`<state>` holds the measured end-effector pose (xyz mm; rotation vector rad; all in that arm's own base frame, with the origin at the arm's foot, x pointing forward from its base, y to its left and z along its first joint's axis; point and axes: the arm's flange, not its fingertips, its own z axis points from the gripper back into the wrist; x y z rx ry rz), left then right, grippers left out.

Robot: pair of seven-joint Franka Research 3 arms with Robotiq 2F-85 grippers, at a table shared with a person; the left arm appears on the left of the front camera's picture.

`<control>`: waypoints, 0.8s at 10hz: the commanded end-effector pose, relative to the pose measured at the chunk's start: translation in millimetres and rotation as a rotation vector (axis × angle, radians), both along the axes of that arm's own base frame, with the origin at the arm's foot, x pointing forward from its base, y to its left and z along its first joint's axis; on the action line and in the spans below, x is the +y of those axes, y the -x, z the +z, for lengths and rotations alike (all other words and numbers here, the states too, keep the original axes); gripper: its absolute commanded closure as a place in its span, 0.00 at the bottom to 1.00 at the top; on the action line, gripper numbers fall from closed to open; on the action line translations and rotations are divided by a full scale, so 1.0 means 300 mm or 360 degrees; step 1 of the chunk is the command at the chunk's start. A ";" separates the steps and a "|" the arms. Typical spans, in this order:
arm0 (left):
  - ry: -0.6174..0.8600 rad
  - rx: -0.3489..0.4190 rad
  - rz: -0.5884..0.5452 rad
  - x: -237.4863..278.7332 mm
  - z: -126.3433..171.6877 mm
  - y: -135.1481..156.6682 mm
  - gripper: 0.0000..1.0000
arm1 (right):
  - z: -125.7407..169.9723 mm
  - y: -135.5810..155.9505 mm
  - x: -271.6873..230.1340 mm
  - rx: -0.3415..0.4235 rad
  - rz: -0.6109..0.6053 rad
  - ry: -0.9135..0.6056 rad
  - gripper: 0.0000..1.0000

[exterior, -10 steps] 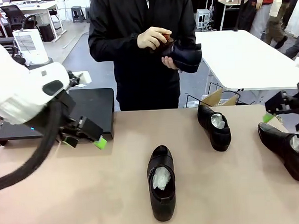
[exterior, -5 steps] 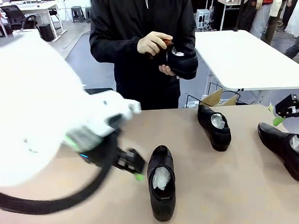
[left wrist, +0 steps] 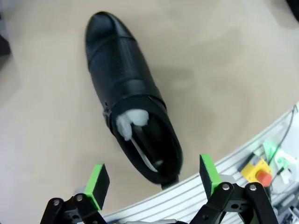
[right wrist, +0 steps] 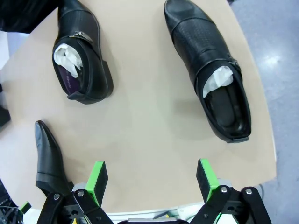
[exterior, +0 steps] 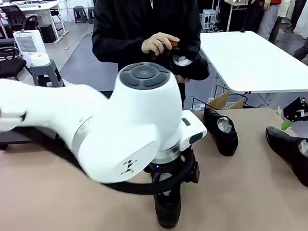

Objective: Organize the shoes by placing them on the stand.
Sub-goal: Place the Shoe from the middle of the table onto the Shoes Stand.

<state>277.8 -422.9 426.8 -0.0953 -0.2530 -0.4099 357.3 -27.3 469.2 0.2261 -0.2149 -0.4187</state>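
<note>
One glossy black shoe (left wrist: 133, 98) with white paper inside lies on the tan table. My left gripper (left wrist: 153, 179) hangs open above its heel end, a green pad on either side. In the front view the left arm covers most of this shoe (exterior: 168, 213). Two more shoes (exterior: 221, 130) (exterior: 296, 155) lie to the right. My right gripper (exterior: 292, 117) hovers open at the table's right edge, above them (right wrist: 81, 60) (right wrist: 210, 70). A person across the table holds another shoe (exterior: 191, 63) in one hand and a brown brush-like thing in the other. The stand (exterior: 12, 136) is largely hidden behind the left arm.
In the right wrist view a third shoe's toe (right wrist: 49, 158) shows at the lower left. An open cardboard box (exterior: 222, 101) sits beyond the table's far edge. A white table (exterior: 248, 55) stands behind on the right.
My left arm has swung from beside the stand to over the middle shoe, now hiding most of it. The right gripper drew back slightly to the right. The person keeps handling their shoe.
</note>
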 end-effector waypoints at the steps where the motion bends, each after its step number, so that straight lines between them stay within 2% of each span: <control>1: -0.0059 0.0072 0.0155 -0.103 -0.022 -0.025 0.00 | -0.003 -0.002 0.001 -0.0002 0.0009 -0.0004 0.00; 4: -0.0035 0.0185 0.0267 -0.171 -0.100 -0.013 0.00 | -0.003 -0.002 0.001 -0.0002 0.0009 -0.0004 0.00; 8: -0.0030 0.0206 0.0280 -0.215 -0.184 0.007 0.00 | -0.003 -0.002 0.001 -0.0002 0.0009 -0.0004 0.00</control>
